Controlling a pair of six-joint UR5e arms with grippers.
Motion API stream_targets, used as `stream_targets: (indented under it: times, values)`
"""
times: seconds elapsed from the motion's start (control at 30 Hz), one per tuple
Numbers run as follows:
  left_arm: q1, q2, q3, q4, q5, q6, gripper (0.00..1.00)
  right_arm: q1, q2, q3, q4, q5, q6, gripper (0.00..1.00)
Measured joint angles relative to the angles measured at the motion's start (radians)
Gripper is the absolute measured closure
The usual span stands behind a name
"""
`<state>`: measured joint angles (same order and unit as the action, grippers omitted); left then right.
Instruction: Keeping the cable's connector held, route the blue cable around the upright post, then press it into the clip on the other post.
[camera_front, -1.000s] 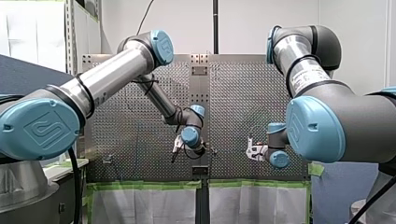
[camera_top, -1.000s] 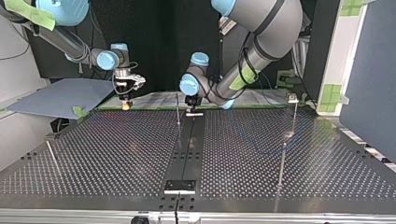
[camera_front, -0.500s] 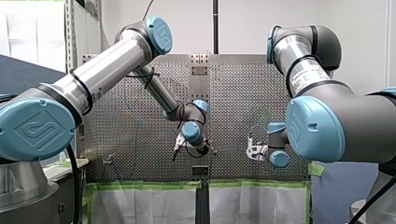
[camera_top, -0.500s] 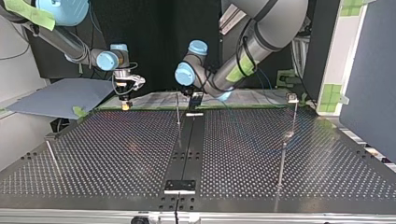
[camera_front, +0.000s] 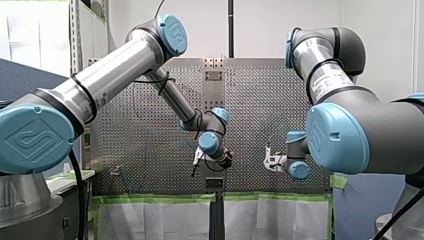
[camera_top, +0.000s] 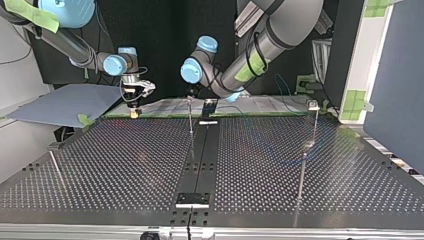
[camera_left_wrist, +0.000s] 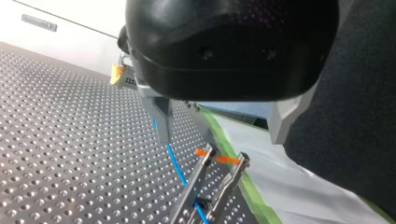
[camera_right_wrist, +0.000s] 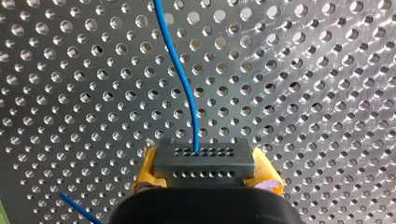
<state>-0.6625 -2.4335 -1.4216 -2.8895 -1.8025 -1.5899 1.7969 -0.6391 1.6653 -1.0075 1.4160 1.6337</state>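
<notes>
Routing under way: my right arm's yellow-padded fingers (camera_right_wrist: 148, 169) grip the dark grey rectangular connector (camera_right_wrist: 204, 158), from which the thin blue cable (camera_right_wrist: 184, 84) runs ahead over the perforated metal bench (camera_right_wrist: 303, 70); my left arm's metal fingers (camera_left_wrist: 161, 114) stand wide apart, closed on nothing, the cable passing just beside one of them and down through the foot of a forked metal post with orange tips (camera_left_wrist: 227, 186) just ahead; whether that fork is the clip cannot be told; next, by the look of it, the left fingers must lead the cable round the post without tugging the connector; the cable looks slender, limp and gently curved.
</notes>
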Motion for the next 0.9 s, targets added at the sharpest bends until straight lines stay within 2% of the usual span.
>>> stream_targets:
  times: [0.27,0.53,0.7,0.9]
  values:
    - [-0.004,0.0,0.0,-0.007,-0.024,-0.027,0.0,-0.001,0.0,0.0,0.003,-0.001,0.003,1.0]
    - [-0.006,0.003,0.0,-0.013,-0.029,-0.033,0.0,-0.002,0.0,0.0,0.003,0.0,0.002,1.0]
    - [-0.019,0.032,-0.012,-0.003,-0.047,-0.037,0.0,-0.003,0.0,0.0,0.002,0.0,0.008,1.0]
    - [-0.015,0.079,-0.055,0.039,-0.057,-0.068,0.0,-0.003,0.0,0.0,-0.001,0.0,0.009,1.0]
